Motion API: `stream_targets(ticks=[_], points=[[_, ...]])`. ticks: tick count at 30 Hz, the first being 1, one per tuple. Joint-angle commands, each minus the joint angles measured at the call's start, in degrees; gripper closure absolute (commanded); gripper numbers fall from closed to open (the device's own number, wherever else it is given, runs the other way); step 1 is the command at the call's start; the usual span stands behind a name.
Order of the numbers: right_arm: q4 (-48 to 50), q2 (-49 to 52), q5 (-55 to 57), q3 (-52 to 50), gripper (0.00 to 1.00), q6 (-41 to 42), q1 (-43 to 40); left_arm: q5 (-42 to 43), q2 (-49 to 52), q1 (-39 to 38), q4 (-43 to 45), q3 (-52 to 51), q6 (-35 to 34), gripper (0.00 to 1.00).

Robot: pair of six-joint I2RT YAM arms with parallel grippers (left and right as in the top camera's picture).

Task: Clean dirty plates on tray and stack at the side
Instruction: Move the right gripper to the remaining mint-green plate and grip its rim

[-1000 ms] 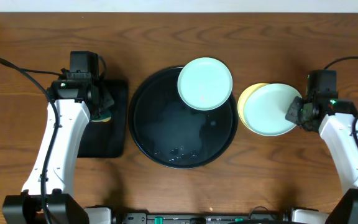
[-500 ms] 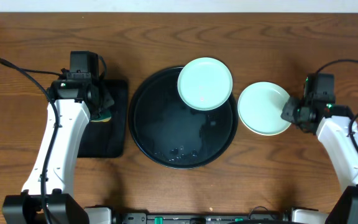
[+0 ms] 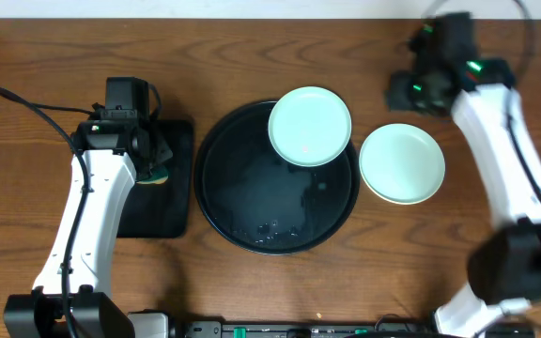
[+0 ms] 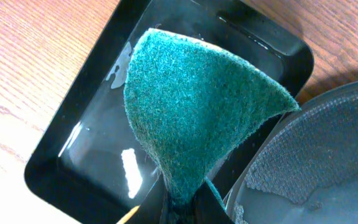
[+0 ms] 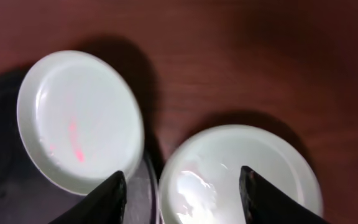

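Two clean plates (image 3: 402,164) parked right of the tray (image 3: 252,192), smeared plate (image 3: 310,126) left to do; left pincer (image 4: 182,208) pinching sponge (image 4: 194,106), right pincer (image 5: 182,183) spread.

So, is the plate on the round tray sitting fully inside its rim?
No, the aqua plate overlaps the upper-right rim of the black tray and sticks out past it in the overhead view.

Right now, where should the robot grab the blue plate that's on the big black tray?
By its rim, on the right edge. The aqua plate is flat and shallow, so only the rim offers a pinch, and that edge sticks out past the round tray, toward the open right gripper. Coming from the right looks easiest.
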Motion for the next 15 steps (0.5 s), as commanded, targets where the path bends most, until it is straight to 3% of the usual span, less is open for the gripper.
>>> stream_targets(ticks=[1,8,15], points=[[-1.09,8.98,-0.87,6.60,0.43,-6.45,3.02,-0.28,-0.09,0.24,-0.09,-0.13,0.96,0.92],[1.95,18.86,-3.02,9.18,0.46,-9.68,5.90,-0.28,0.00,0.24,-0.13,-0.15,0.98,0.92],[3.78,22.03,-2.97,9.14,0.67,-9.66,6.32,-0.28,0.00,0.24,-0.11,-0.15,0.98,0.92]])
